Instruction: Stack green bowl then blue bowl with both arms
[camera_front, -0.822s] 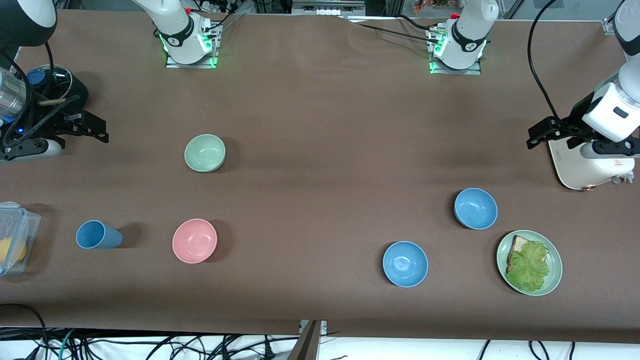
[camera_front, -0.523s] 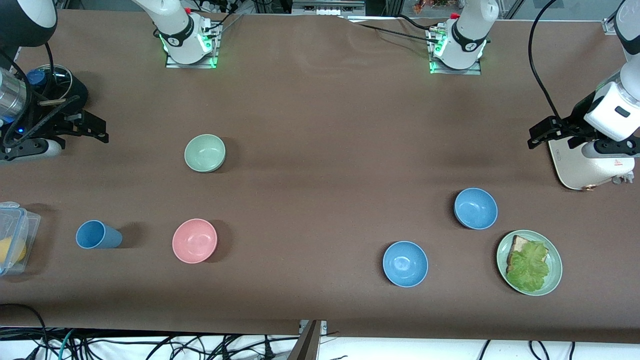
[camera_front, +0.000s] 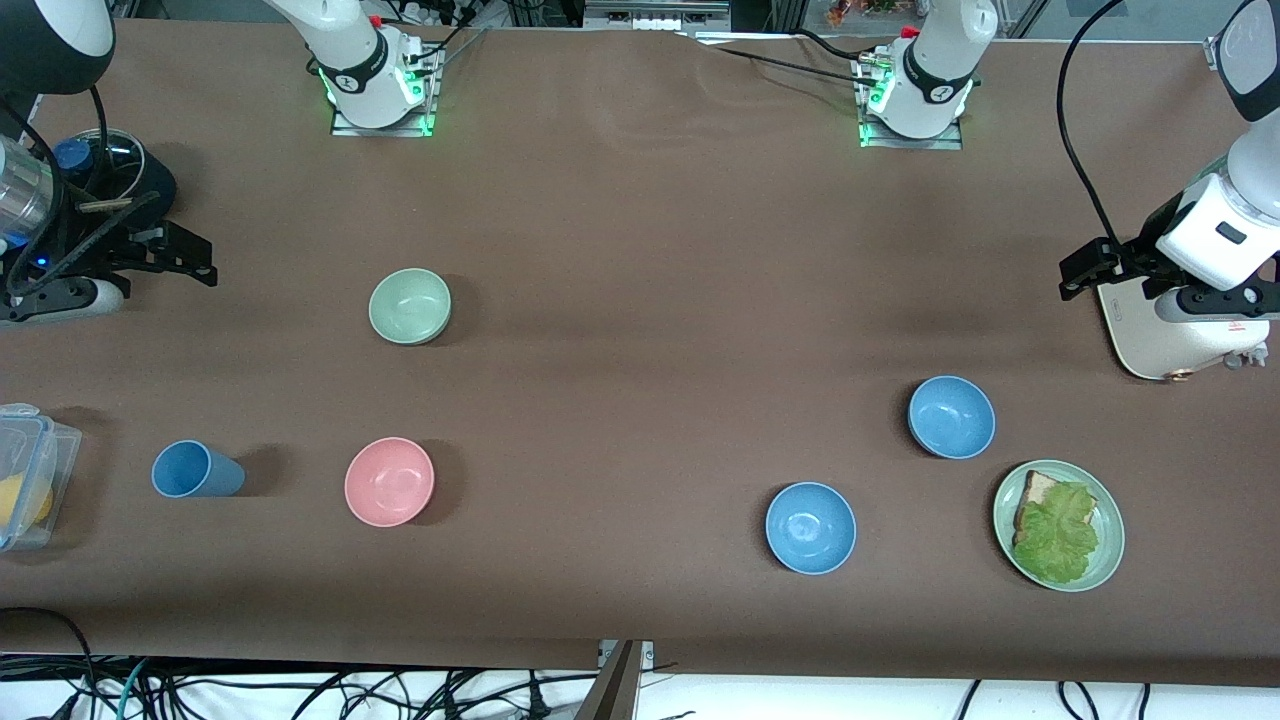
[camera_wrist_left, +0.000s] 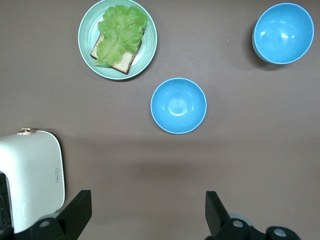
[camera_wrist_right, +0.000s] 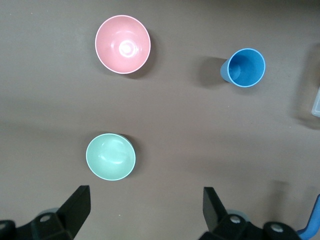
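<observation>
The pale green bowl (camera_front: 410, 306) sits upright on the brown table toward the right arm's end; it also shows in the right wrist view (camera_wrist_right: 110, 156). Two blue bowls stand toward the left arm's end: one (camera_front: 951, 417) farther from the front camera, one (camera_front: 811, 527) nearer. Both show in the left wrist view, the farther bowl (camera_wrist_left: 178, 105) and the nearer bowl (camera_wrist_left: 283, 33). My left gripper (camera_front: 1085, 268) is open and empty, high over the table's left-arm end (camera_wrist_left: 148, 215). My right gripper (camera_front: 185, 258) is open and empty over the right-arm end (camera_wrist_right: 147, 210).
A pink bowl (camera_front: 389, 481) and a blue cup (camera_front: 196, 470) stand nearer the camera than the green bowl. A green plate (camera_front: 1115, 535) with toast and lettuce sits beside the blue bowls. A white appliance (camera_front: 1160, 335) lies under the left gripper. A clear container (camera_front: 30, 470) stands at the right-arm end.
The left arm's wrist has shifted slightly, with its gripper still open. The right arm and all the bowls have not moved.
</observation>
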